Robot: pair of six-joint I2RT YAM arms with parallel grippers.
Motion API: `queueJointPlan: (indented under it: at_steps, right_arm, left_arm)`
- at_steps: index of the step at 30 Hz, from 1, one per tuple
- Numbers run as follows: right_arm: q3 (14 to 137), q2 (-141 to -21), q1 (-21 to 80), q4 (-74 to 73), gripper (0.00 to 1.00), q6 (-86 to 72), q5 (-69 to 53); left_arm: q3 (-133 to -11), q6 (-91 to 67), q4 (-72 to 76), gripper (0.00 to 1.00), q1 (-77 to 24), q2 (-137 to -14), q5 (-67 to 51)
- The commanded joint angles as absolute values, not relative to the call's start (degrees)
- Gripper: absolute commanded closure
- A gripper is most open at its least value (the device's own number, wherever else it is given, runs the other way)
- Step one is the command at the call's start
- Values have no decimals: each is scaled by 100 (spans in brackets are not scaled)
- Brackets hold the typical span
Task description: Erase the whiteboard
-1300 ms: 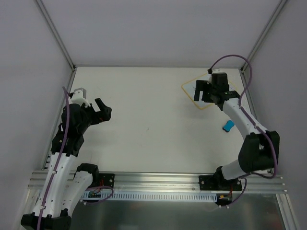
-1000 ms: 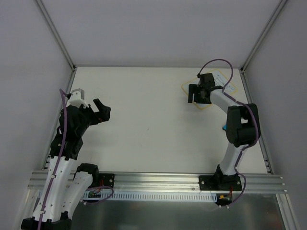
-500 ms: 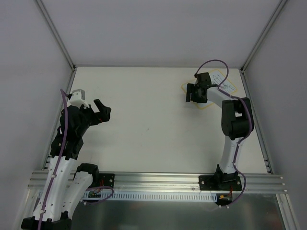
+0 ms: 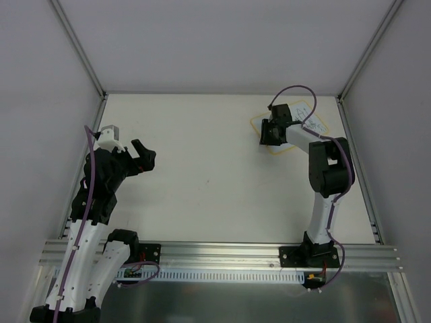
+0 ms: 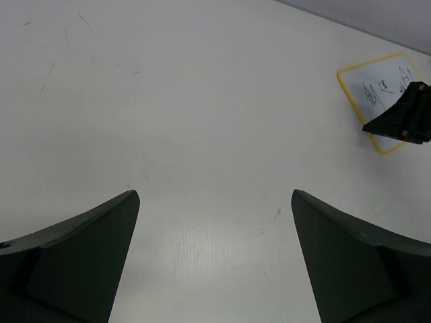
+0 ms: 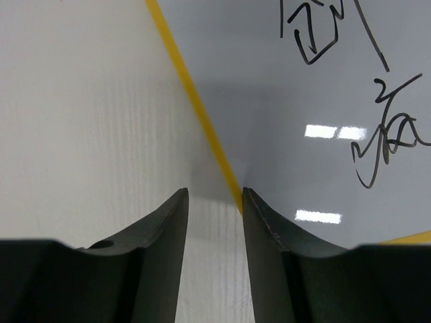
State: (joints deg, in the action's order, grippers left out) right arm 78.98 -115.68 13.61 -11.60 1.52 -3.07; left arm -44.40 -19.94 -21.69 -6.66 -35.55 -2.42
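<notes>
The whiteboard [image 4: 304, 110] lies at the far right of the table, white with a yellow border and dark scribbles [image 6: 377, 134]. My right gripper [image 4: 269, 134] points down at its left edge. In the right wrist view the jaws [image 6: 214, 195] stand a narrow gap apart with only bare table between them. The yellow border [image 6: 195, 108] runs up against the right fingertip [image 6: 250, 198], which rests at the board's edge [image 6: 303, 101]. My left gripper [image 4: 143, 157] hangs wide open over the left side of the table, far from the board [image 5: 380, 94], with nothing between its fingers [image 5: 214, 193].
Metal frame posts and grey walls bound the off-white table [image 4: 202, 155] on three sides. The right arm's elbow [image 4: 330, 168] and purple cable [image 4: 296, 91] rise beside and over the board. The mounting rail [image 4: 215, 256] runs along the near edge.
My right gripper's jaws have narrowed and it has shifted a little left onto the board's left edge; the board has slid slightly left. The left arm has not moved.
</notes>
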Motion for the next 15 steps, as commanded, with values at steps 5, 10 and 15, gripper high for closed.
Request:
queueJointPlan:
  at_steps: [5,10,15]
  right_arm:
    - [7146,-11233,2161,-1327,67,-202,-387]
    - [6690,-11074,3196,-1327,72,-290,-290]
    - [6653,-10899,4051,-1686,74,-535,-483]
  left_arm:
    - [-4395,-1925,-1942,1,-615,-3454,-158]
    - [-4377,-1934,-1942,1,-615,-3437,-132]
    - [-4342,-1951,-1942,1,-615,-3428,-105]
